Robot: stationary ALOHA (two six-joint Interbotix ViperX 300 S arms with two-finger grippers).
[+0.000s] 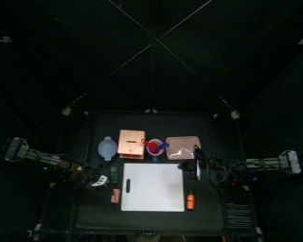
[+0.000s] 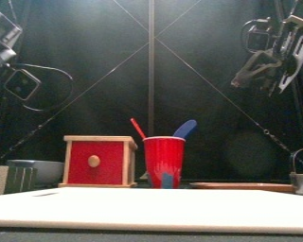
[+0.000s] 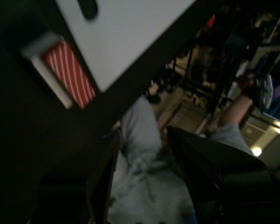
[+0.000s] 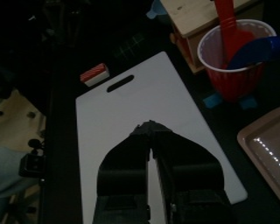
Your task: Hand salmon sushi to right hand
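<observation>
The salmon sushi (image 1: 115, 195), a small red-striped piece with a pale end, lies on the black table beside the left edge of the white board (image 1: 154, 186). It also shows in the left wrist view (image 3: 66, 70) and in the right wrist view (image 4: 95, 74), by the board's handle slot. My left gripper (image 3: 149, 188) hangs open and empty over the table's left edge, a short way from the sushi. Above the board's right part, my right gripper (image 4: 149, 144) is shut with nothing in it. In the front view both arms hang high and the sushi is hidden.
A red cup (image 4: 236, 57) holding a red and a blue utensil, a red-fronted wooden box (image 2: 98, 161), a pale bowl (image 1: 107, 148) and a pink tray (image 1: 182, 146) line the table's back. An orange stick (image 1: 191, 200) lies at the board's right edge.
</observation>
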